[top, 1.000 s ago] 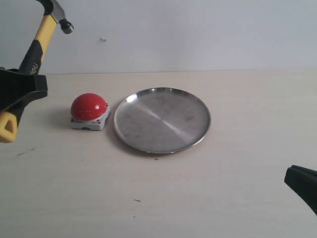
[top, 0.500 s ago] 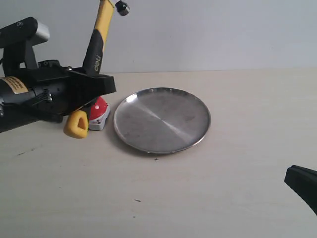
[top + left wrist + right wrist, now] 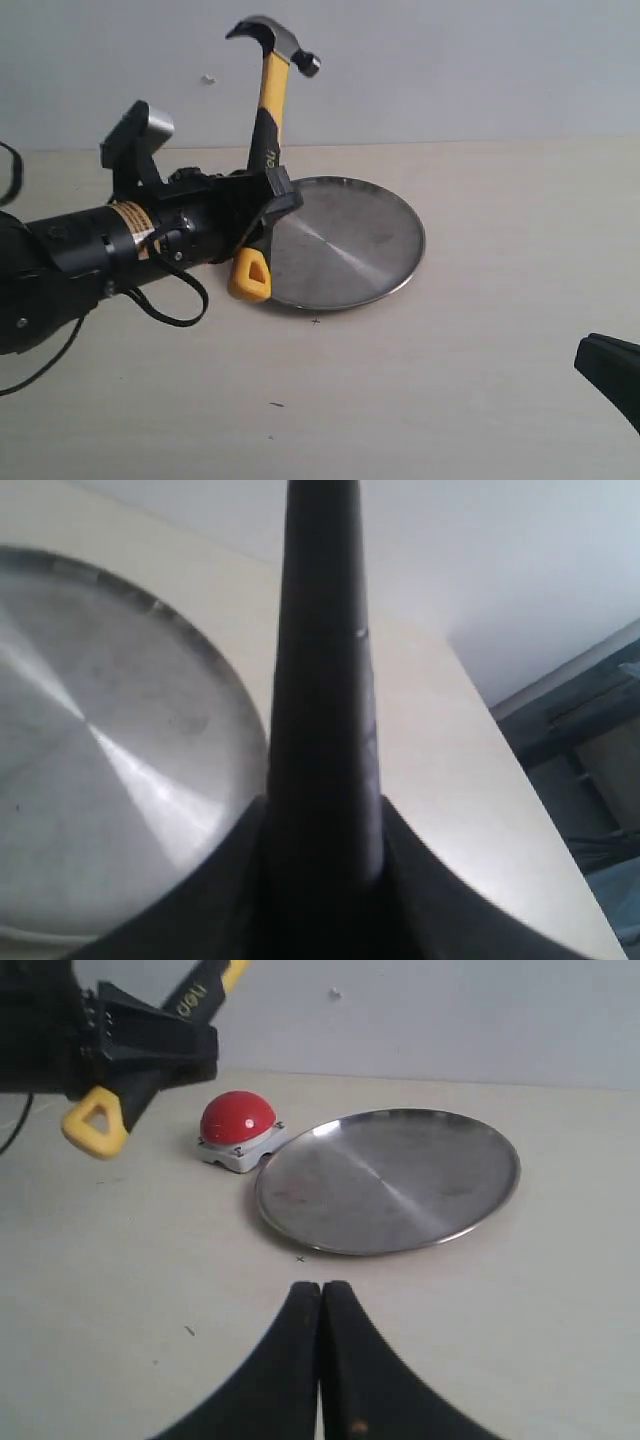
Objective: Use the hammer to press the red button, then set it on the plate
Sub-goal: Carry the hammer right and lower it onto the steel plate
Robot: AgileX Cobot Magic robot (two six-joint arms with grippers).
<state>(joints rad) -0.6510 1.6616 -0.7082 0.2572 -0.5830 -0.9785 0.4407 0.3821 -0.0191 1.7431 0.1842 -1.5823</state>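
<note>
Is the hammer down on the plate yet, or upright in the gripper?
Upright, not on the plate: the left gripper holds the hammer by its handle, head up.

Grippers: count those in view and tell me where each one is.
2. The left gripper is by the plate's left edge in the exterior view, clamped on the hammer. The right gripper sits shut at the lower right corner, empty.

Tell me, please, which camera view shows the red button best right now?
The right wrist view: the red button shows whole there, dome and grey base, unobstructed, next to the plate. In the exterior view the left arm stands in front of it and hides it. The left wrist view shows none of it.
</note>
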